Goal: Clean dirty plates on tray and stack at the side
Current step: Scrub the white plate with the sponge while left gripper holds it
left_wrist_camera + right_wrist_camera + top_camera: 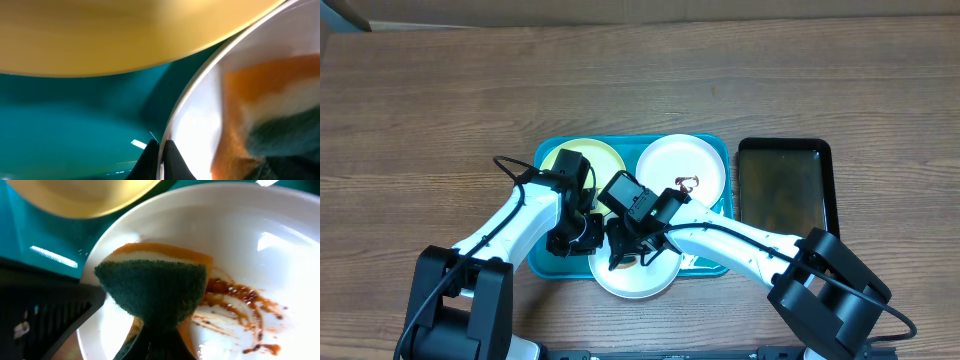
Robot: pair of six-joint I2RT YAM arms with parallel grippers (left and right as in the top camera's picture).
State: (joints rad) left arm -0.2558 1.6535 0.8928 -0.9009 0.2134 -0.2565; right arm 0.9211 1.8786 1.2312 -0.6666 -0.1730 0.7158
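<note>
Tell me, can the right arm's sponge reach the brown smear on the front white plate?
Probably yes: the sponge is down at the plate, beside the smear, nothing between them; the left gripper only pinches the rim.

Both arms fold inward, left gripper [578, 236] and right gripper [625, 256] clamped tight, side by side.

The hand [156, 342] pinches a sponge [150, 292] (green face showing) over a smeared plate [280, 255].

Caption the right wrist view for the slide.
Right gripper shut on a green-orange sponge, next to the brown smear on a white plate.
</note>
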